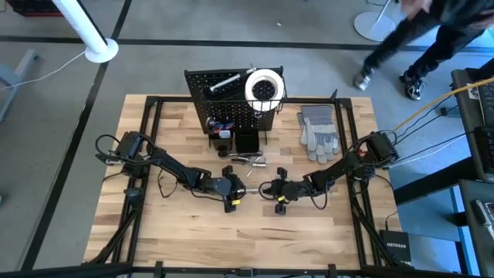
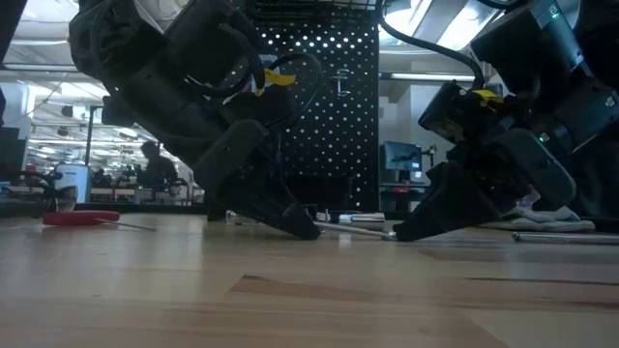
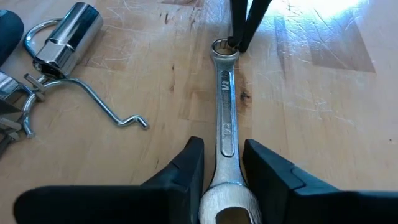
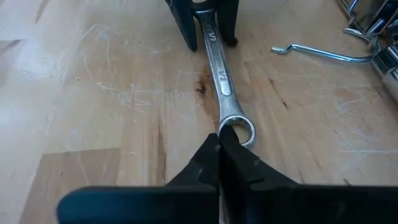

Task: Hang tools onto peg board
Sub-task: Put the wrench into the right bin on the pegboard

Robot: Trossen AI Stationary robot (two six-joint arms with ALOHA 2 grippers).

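A silver wrench (image 3: pixel 225 118) lies flat on the surface (image 1: pixel 170 224). The left claw (image 3: pixel 222 163) straddles one end, fingers slightly apart; the right claw (image 4: pixel 219 149) pinches the ring end, closed.

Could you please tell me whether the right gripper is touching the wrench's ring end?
Touching: the right wrist view shows the right gripper fingertips shut on the ring's rim of the wrench.
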